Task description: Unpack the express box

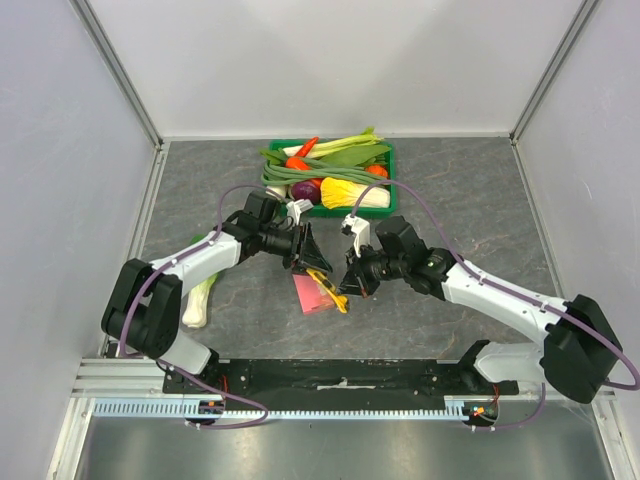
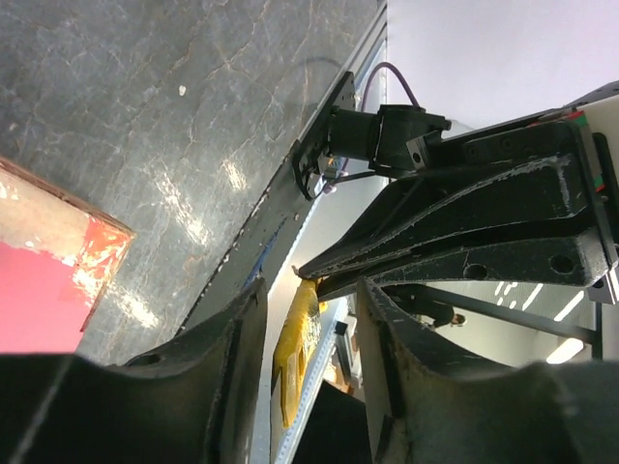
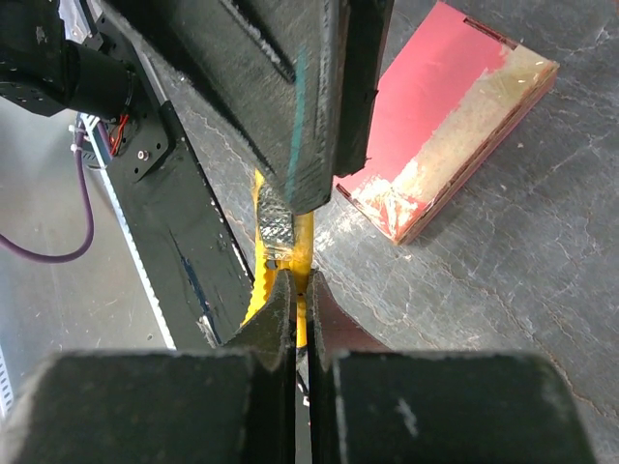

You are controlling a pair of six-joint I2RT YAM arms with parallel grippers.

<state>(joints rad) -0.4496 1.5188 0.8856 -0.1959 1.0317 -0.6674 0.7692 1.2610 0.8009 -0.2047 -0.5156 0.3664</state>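
Observation:
The express box [image 1: 312, 296] is a flat pink box lying on the grey table between the arms; it also shows in the left wrist view [image 2: 39, 290] and the right wrist view [image 3: 435, 106], with a torn pale strip along one edge. My right gripper [image 1: 350, 284] [image 3: 302, 290] is shut on a thin yellow cutter [image 1: 328, 289] [image 3: 303, 246] held just above the box's near right side. My left gripper [image 1: 307, 260] [image 2: 309, 290] is open, its jaws standing either side of the cutter [image 2: 295, 338] without visibly touching it.
A green crate [image 1: 392, 190] full of vegetables stands behind the grippers. A white-and-green leek [image 1: 200, 300] lies on the table by the left arm. The black base rail [image 1: 320, 380] runs along the near edge. Walls close in left, right and back.

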